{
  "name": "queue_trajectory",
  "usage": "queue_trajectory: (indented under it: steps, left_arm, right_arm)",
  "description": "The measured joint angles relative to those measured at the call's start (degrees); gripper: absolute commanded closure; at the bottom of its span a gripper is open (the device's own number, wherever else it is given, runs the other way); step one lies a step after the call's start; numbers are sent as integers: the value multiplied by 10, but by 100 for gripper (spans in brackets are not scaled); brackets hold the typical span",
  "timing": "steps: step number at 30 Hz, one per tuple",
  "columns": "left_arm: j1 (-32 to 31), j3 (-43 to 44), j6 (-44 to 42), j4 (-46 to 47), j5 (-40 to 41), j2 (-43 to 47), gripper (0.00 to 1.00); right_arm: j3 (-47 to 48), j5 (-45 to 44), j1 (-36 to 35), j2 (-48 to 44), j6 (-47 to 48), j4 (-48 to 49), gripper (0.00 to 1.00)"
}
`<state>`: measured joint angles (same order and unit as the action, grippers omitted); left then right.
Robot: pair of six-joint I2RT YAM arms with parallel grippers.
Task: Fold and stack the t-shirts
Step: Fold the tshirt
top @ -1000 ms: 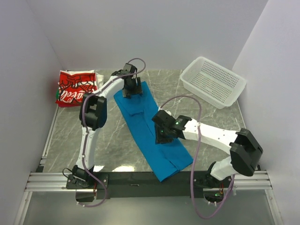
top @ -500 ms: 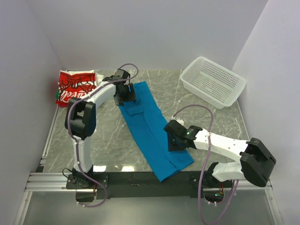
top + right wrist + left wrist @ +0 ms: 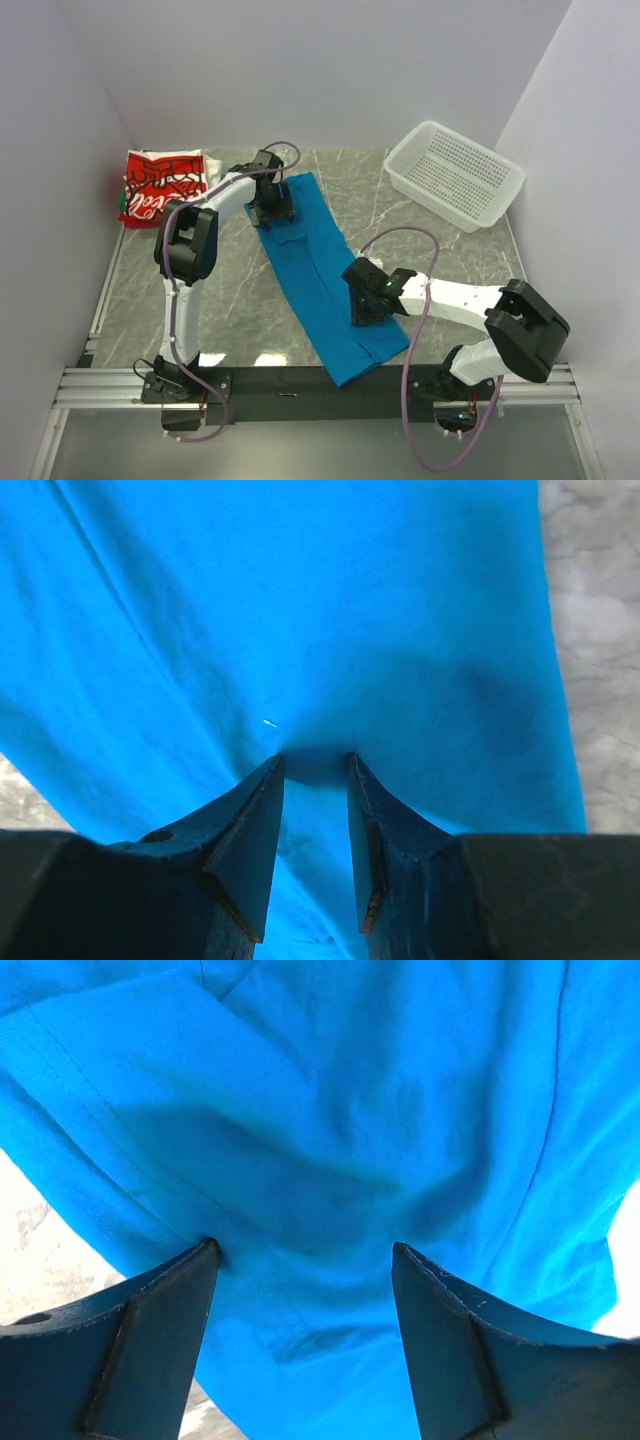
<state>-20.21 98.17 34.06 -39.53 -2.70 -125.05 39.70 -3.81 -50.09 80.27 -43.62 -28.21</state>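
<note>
On the marble-look surface (image 3: 230, 290) we see blue t-shirt (image 3: 325, 280) folded long, wrist views show left claw (image 3: 305, 1255) wide on fabric, right claw (image 3: 313, 760) narrow, pressing on soft cotton, red-and-white t-shirt (image 3: 160, 185) only overhead.

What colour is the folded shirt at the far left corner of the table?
Red and white, with white script lettering; the top view shows it best.

Grey marbled desk (image 3: 200, 290) boxed in by plain white walls (image 3: 330, 70) at nine, twelve and three o'clock; aluminium rail (image 3: 110, 385) along the six o'clock edge; white perforated basket (image 3: 455, 175) at two o'clock; soft, even light
</note>
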Motion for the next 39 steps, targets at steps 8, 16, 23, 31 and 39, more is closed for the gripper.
queue_trajectory:
  steps: [8,16,23,31,39]
  left_arm:
    - [0,110,-11,-20,-7,-69,24]
    - [0,219,-19,-19,-16,-136,24]
    - [9,270,-15,-10,-28,-169,24]
    - [33,302,3,23,-59,-194,24]
    - [58,307,16,62,-97,-203,23]
  right_arm:
    - [37,25,-24,50,3,28,61]
    - [119,46,-38,133,11,31,61]
    - [155,57,-29,165,17,25,61]
    - [201,81,15,203,44,13,61]
    - [219,86,36,216,76,8,61]
